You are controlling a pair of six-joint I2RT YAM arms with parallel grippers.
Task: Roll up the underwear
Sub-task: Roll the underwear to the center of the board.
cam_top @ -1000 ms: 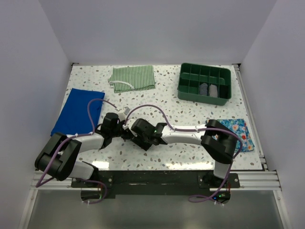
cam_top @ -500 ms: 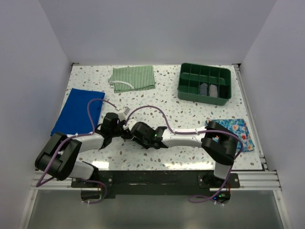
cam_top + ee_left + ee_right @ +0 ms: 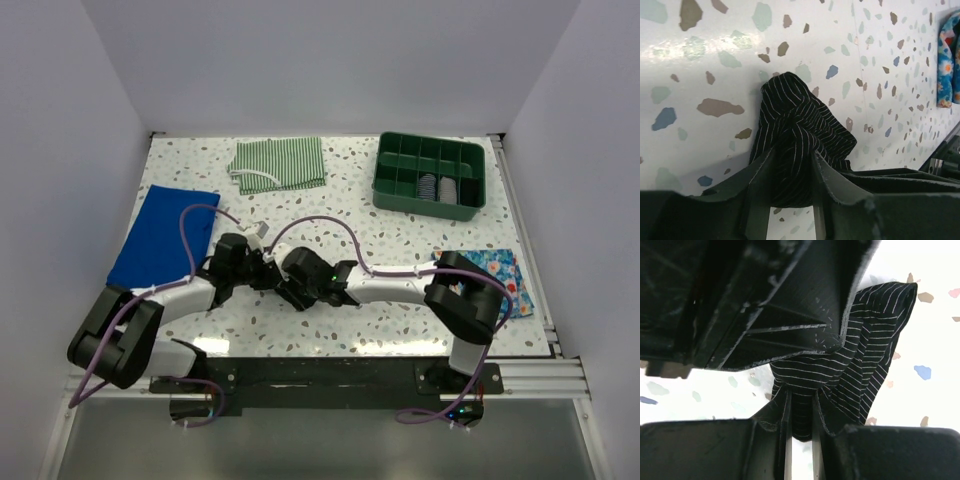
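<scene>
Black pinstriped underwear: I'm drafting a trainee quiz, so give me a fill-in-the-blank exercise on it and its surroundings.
The right gripper is ___ on the black pinstriped fabric underwear.
The green plastic compartment tray sits toward the speckled table's far ___ corner.
The plain blue cloth lies at the table's ___ edge.
Missing: shut; right; left.

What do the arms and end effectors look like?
Left arm and right arm: black joint housings, white links, a purple cable looping along each. A green light shows near the right wrist. Left end effector and right end effector are matte black with two flat fingers. No sleeves or readable markings.
</scene>
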